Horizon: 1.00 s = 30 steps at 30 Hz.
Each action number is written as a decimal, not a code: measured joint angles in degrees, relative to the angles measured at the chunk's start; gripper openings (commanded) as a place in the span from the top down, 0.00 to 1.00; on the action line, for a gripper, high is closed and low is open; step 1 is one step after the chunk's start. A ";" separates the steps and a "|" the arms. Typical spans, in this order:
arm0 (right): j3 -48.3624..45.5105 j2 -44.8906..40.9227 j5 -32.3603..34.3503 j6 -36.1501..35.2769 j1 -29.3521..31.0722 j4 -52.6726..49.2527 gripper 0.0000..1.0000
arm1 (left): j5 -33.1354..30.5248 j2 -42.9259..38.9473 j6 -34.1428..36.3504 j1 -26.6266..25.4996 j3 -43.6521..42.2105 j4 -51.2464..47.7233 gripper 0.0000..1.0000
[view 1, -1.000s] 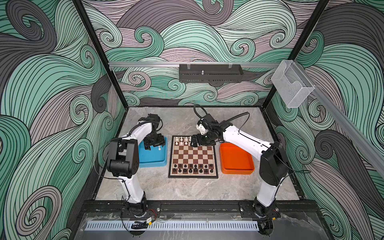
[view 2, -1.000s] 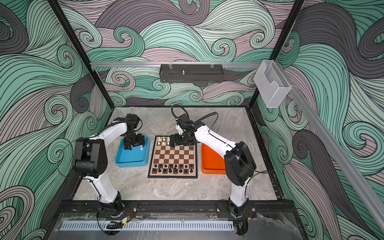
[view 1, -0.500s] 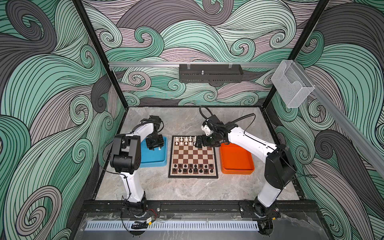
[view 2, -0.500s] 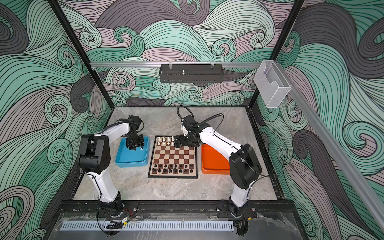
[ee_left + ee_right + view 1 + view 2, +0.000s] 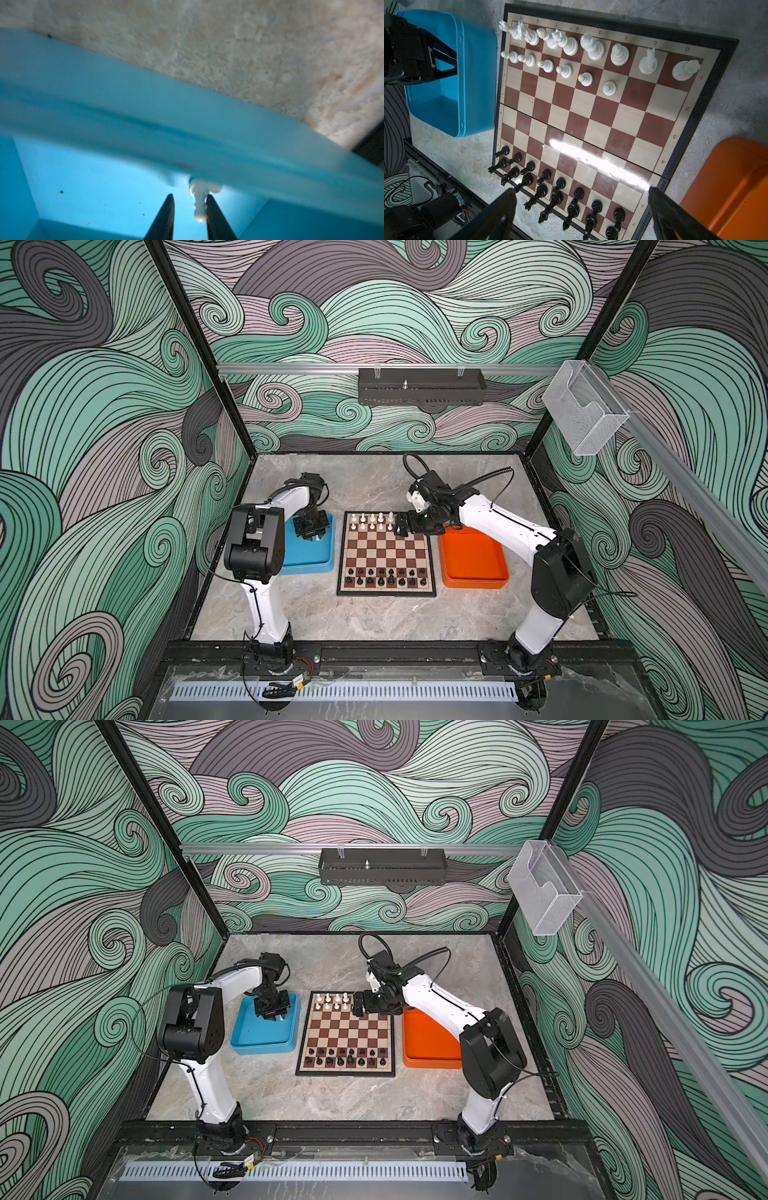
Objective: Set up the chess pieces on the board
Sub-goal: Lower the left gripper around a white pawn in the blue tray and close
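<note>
Nearest, the marbled grey desk (image 5: 374, 622) lies bare in front of the board (image 5: 386, 549), a flat, glossy square of brown and cream checks in a black frame. Along the board's near edge the black chess pieces (image 5: 386, 577) stand in 2 rows, and its middle ranks are bare. Left of the board sits the blue tray (image 5: 307, 560), smooth plastic with rounded corners. Right of the board is the orange tray (image 5: 473, 560), of like build. Along the board's far edge the white chess pieces (image 5: 591, 46) fill the back row and 6 pawn places, leaving 2 squares (image 5: 640, 88) open toward the far right corner.

The step in hand looks like fetching a pawn for that gap. The left claw (image 5: 189, 197) is down in the blue tray, narrowed about a white pawn (image 5: 200, 207). 1 of its thin black fingers (image 5: 215, 214) touches the pawn while the other stands off, so there is no pinch yet. Whether the pawn stands or lies I cannot tell. The right claw (image 5: 581, 190) hangs spread and empty over the board's far right part.

Next, I judge, the left claw must close on the small, rounded, slippery stem, lift it and set it upright without knocking its neighbours.
</note>
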 measured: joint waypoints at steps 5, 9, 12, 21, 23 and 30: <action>-0.22 -0.26 0.00 0.00 -0.57 0.00 0.01 | -0.02 0.55 -0.02 -0.33 0.13 0.02 0.74; -0.24 -0.35 0.00 -0.02 -0.66 0.02 0.01 | -0.04 0.63 -0.02 -0.46 0.15 0.02 0.74; -0.24 -0.37 0.00 -0.02 -0.66 0.00 0.01 | -0.17 0.63 0.00 -0.52 0.22 0.00 0.74; -0.24 -0.37 0.00 -0.02 -0.70 0.00 0.01 | -0.55 0.61 0.04 -0.66 1.29 0.02 0.81; -0.24 -0.37 0.00 -0.02 -0.70 0.02 0.01 | -0.59 0.61 0.11 -0.72 1.31 0.02 0.83; -0.24 -0.37 0.00 -0.02 -0.70 0.00 0.02 | -0.61 0.61 0.13 -0.76 1.31 0.02 0.87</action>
